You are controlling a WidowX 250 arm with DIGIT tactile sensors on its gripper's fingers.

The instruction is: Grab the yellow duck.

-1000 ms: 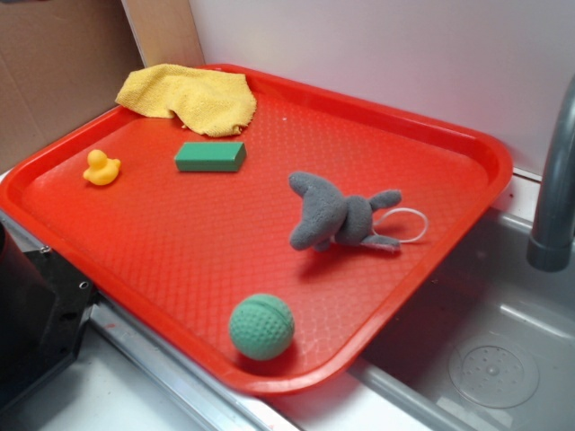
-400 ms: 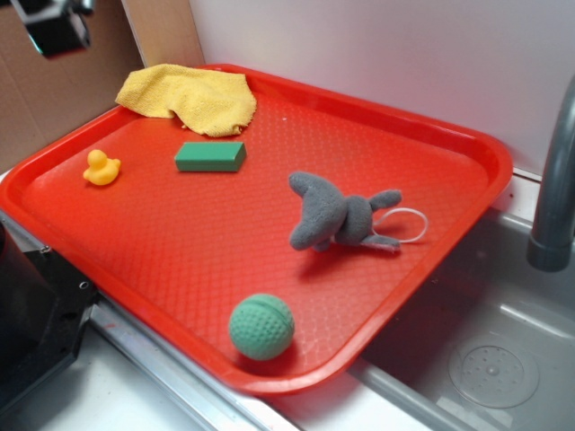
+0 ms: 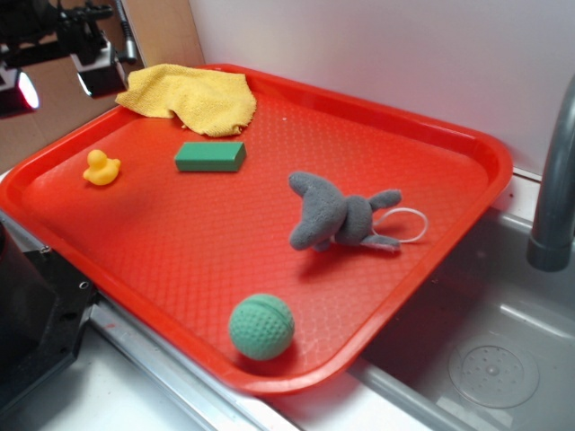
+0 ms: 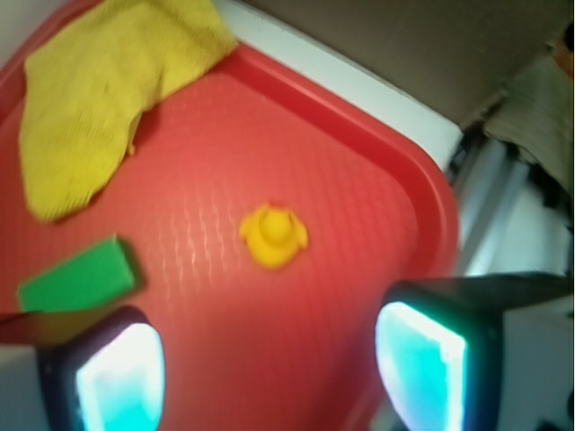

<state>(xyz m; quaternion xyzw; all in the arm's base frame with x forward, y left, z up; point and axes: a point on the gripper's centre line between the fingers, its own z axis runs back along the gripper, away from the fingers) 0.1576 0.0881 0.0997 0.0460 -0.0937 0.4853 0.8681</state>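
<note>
wrist view alone shows end effector (image 4: 269, 368) spread above yellow duck (image 4: 273, 236).

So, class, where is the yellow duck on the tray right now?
In the exterior view the yellow duck sits near the red tray's left edge, left of the green block and below the yellow cloth.

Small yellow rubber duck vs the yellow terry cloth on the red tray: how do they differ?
The small glossy yellow rubber duck is far smaller than the yellow terry cloth. The duck is a rounded, orange-tinged solid figure; the cloth is paler, limp and crumpled. The duck sits fully inside the red plastic tray; the cloth drapes over the tray's far rim. Both are yellow, and the gripper touches neither.
</note>
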